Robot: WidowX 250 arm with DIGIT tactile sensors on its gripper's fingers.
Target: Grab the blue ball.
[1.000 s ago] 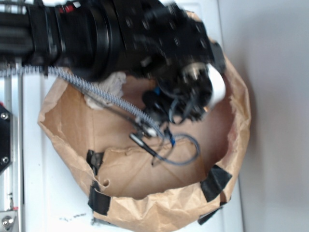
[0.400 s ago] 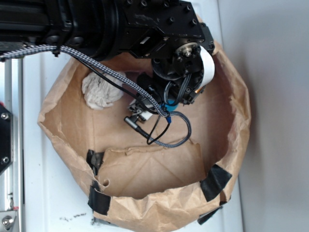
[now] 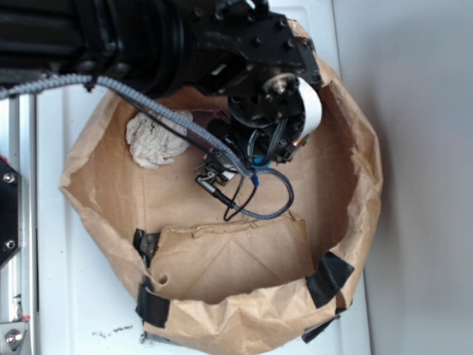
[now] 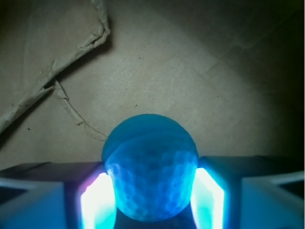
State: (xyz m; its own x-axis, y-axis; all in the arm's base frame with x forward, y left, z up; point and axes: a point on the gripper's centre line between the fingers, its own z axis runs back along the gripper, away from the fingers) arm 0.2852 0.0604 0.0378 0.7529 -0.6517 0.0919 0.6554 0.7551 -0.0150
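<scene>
The blue ball (image 4: 150, 164) is a dimpled teal sphere that fills the lower middle of the wrist view. It sits between my gripper's (image 4: 150, 193) two glowing pads. The left pad (image 4: 97, 200) and right pad (image 4: 207, 198) both press against its sides, so the gripper is shut on it. Brown paper floor lies beyond the ball. In the exterior view the black arm (image 3: 244, 66) reaches down into the brown paper bag (image 3: 355, 222), and its wrist hides most of the ball and fingers.
A crumpled white paper wad (image 3: 154, 140) lies inside the bag at the left, close to the arm. Black tape patches (image 3: 329, 277) hold the bag's torn rim. A braided cable (image 3: 273, 211) loops below the wrist. A metal rail (image 3: 18, 222) runs along the left edge.
One second ago the arm was blurred, in motion and covering part of the paper wad. It has since shifted and settled over the bag's middle, leaving the wad uncovered.
</scene>
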